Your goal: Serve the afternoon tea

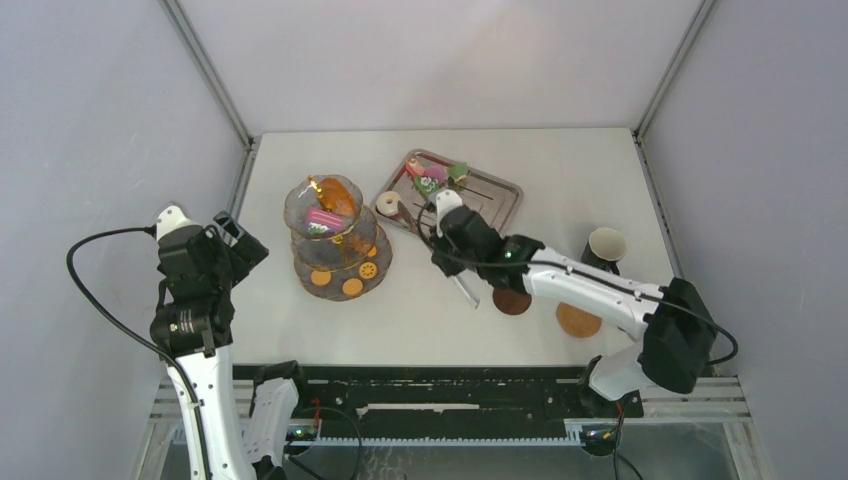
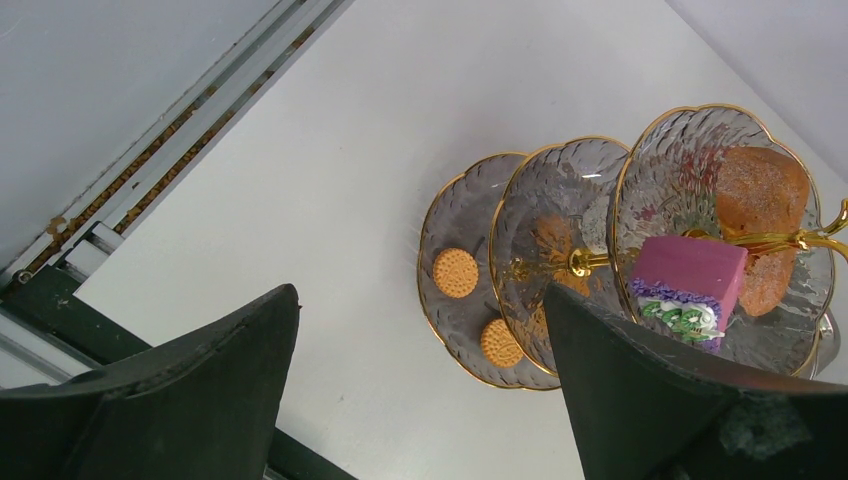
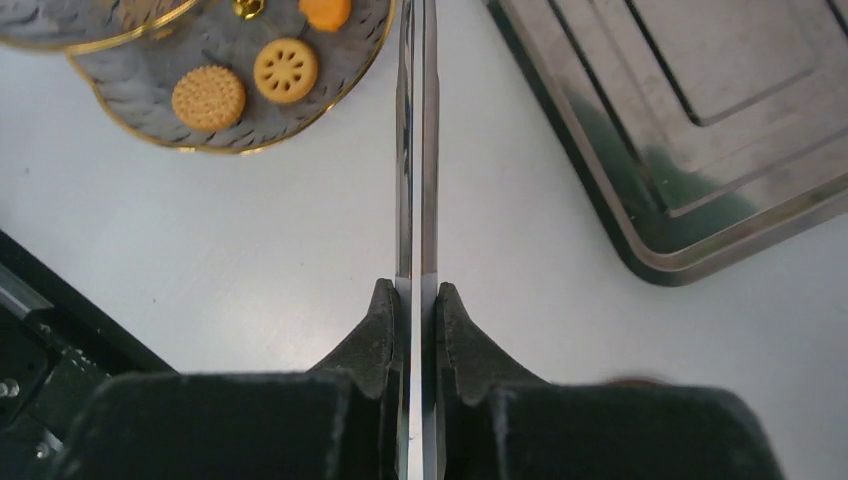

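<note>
**Asker:** Where did the stand sit, and what was on it?

**Me:** The three-tier stand [image 1: 337, 240] stood on the table [image 1: 420, 320], left of centre. Its top tier held two pieces, a pink cake [image 2: 690, 285] and an orange cake [image 2: 762, 200]. On the bottom tier I counted three cookies [image 1: 352, 287]. I could not make out what lay on the middle tier.

**Asker:** And the rest of the tea?

**Me:** Three more small cakes [image 1: 432, 178] lay clustered at the far end of the one steel tray [image 1: 490, 200], just right of the stand. One white donut [image 1: 388, 205] sat at the tray's left corner. One cup [image 1: 606, 245] stood over on the right, with two brown coasters [image 1: 578, 320] near it.

**Asker:** Your pincers?

**Me:** My right pincer [image 3: 415, 300] was pinching the one pair of tongs [image 3: 415, 150], their two arms pressed together, between stand and tray. My left pincer [image 2: 420, 295] hung spread wide with nothing in it, left of the stand.
</note>
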Action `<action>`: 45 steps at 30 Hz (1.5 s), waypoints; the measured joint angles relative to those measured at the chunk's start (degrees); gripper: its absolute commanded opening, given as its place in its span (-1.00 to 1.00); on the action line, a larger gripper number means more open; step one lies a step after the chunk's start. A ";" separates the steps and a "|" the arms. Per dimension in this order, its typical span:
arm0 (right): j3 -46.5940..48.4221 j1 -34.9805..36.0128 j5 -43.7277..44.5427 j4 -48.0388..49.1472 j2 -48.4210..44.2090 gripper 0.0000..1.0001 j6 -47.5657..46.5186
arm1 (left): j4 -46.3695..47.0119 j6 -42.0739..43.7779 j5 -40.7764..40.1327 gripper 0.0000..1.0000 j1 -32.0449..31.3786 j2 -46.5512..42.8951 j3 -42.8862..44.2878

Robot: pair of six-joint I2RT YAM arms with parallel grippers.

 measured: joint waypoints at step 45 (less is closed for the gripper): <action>40.61 -19.85 -25.62 -18.88 35.17 -0.06 10.73 | 0.48 0.02 0.09 0.93 0.00 2.27 0.15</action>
